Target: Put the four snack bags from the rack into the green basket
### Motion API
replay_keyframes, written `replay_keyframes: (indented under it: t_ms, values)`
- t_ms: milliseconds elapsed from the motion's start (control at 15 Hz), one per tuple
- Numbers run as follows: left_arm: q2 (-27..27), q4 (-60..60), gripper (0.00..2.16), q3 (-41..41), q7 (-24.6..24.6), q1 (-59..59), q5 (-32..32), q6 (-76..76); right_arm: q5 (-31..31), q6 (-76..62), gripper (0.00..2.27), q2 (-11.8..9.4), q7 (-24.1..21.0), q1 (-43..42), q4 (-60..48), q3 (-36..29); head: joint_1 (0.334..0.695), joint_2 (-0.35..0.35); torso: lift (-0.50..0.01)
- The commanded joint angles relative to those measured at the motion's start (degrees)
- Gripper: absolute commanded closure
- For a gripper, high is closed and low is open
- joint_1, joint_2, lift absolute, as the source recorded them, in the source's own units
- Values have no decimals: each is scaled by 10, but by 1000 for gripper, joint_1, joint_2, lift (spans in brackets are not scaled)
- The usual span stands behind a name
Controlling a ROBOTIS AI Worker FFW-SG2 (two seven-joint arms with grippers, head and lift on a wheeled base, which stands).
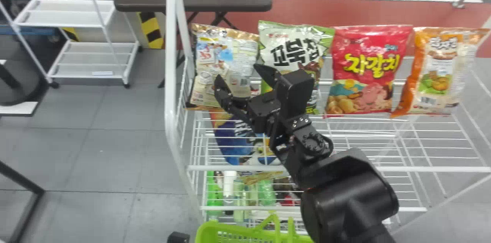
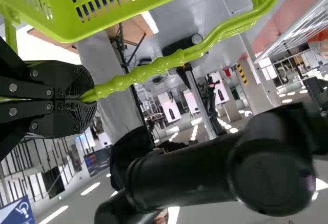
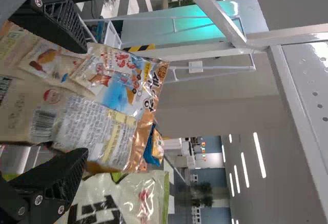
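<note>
While the left gripper point(image 2: 84, 98) is clamped on the handle point(image 2: 166, 62) of the green basket point(image 1: 230, 229), all the interest is up on the rack point(image 1: 170, 82)! Four snack bags stand in a row, all to be delivered: the tan bag point(image 1: 230, 57) at the left end, then the white-and-green bag point(image 1: 293, 41), the red bag point(image 1: 368, 70) and the orange bag point(image 1: 441, 70). And here's the right gripper point(image 1: 237, 74), fingers wide apart, right in front of the tan bag, clearly the nearest target! The bag's long axis runs upright and its printed face lies ahead, between the two fingers. Touching? Hard to call; the depth doesn't read well from here. Next, I'd judge, a straight push in and a squeeze, minding that white-and-green neighbour just beside it!
</note>
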Motion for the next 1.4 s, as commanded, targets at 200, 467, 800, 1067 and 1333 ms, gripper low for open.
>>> replay_keyframes:
  t_ms: [200,467,800,1067,1333]
  values:
    - [15,17,2030,1,-1,-20,22,-7,-18,11,171,7,5,-63,79,-2,695,29,-7]
    - [15,21,2030,1,-2,-20,23,-11,-21,53,2017,7,68,-83,94,7,695,55,-7]
    - [15,20,2030,-3,-6,-20,23,-12,45,111,2236,7,75,0,-50,18,695,100,-7]
    - [14,19,2030,-3,0,-13,23,-39,78,127,2240,-19,75,108,-204,6,695,103,-7]
    - [10,18,2030,0,15,-13,22,-51,89,130,2240,-53,74,248,-362,-52,695,31,-7]
